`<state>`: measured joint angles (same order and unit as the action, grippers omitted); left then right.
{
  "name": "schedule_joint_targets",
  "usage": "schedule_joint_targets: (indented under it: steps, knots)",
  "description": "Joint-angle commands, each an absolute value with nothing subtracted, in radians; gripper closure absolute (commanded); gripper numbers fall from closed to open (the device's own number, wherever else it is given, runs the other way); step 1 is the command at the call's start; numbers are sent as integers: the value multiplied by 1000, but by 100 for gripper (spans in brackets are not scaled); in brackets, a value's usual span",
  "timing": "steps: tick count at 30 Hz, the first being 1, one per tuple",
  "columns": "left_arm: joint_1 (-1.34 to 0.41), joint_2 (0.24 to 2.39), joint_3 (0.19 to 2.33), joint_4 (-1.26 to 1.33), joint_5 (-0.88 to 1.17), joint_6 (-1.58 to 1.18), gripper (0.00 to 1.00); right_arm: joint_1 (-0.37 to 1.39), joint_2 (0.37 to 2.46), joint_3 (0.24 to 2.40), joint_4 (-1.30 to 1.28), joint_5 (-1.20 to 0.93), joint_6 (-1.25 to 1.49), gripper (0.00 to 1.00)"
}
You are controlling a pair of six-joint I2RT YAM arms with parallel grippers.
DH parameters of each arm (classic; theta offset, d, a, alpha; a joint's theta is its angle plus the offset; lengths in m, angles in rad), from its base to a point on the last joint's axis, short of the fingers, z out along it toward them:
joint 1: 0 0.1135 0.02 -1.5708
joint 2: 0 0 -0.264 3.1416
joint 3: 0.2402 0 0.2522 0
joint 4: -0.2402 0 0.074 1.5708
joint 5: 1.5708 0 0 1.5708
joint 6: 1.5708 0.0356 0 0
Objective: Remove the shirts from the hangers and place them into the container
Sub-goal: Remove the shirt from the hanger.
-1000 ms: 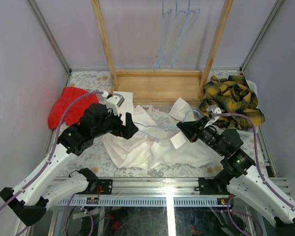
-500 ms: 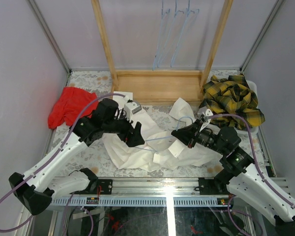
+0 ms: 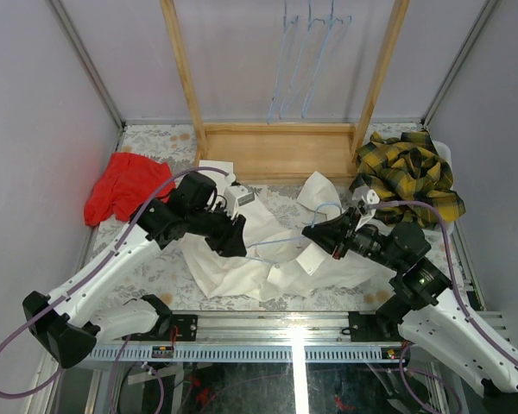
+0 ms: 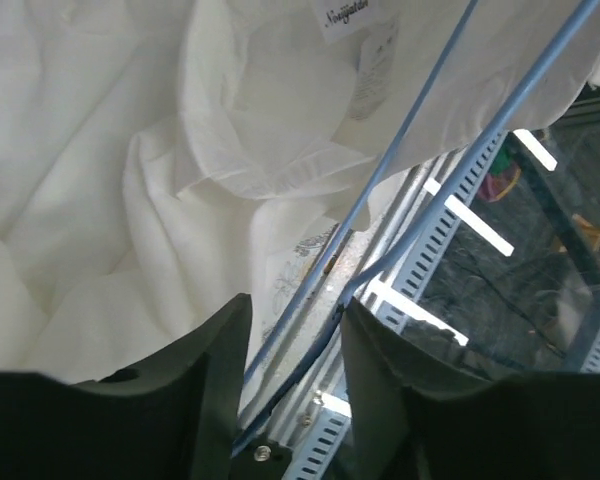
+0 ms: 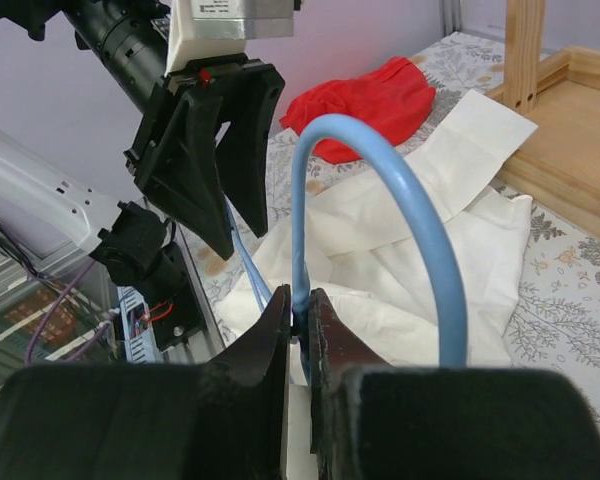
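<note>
A white shirt (image 3: 268,259) lies crumpled on the table between the arms, with a light-blue hanger (image 3: 281,244) still in it. My right gripper (image 3: 315,235) is shut on the hanger just below its hook (image 5: 420,215). My left gripper (image 3: 237,246) hangs over the shirt's left part, its jaws apart, and two wires of the hanger (image 4: 507,100) run between them. A yellow-and-black plaid shirt (image 3: 407,177) is heaped in the white container (image 3: 443,151) at the back right. Three bare hangers (image 3: 306,60) hang from the rack.
The wooden rack base (image 3: 281,151) and its two posts stand at the back centre. A red cloth (image 3: 121,185) lies at the back left. The metal rail along the table's near edge (image 4: 460,215) shows right below the left gripper.
My left gripper has moved lower and toward the table's near edge, still over the white shirt, and its jaws have narrowed around the hanger wires. The right gripper has shifted slightly left with the hanger.
</note>
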<state>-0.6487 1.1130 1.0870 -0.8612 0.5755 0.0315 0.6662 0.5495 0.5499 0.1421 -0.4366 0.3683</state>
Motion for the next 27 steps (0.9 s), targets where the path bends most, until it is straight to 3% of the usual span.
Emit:
schedule_joint_targets:
  steps: [1,3,6,8,11,18,27]
  knots:
    - [-654,1105,1144,-918,498,53,70,664,526,603,144,-400,371,97]
    - [-653,1105,1154,-929,481,56,86,664,513,598,136,-354,389,91]
    - [-653,1093,1156,-922,480,60,99,663,500,603,97,-271,412,68]
    - [-654,1087,1155,-917,479,67,100,664,495,628,34,-214,425,47]
    - [-653,1086,1152,-918,480,80,100,664,497,670,-93,-142,422,33]
    - [-654,1103,1160,-919,487,82,100,664,538,679,-229,-38,456,28]
    - [-655,1088,1160,-918,472,60,100,664,849,674,-228,33,606,27]
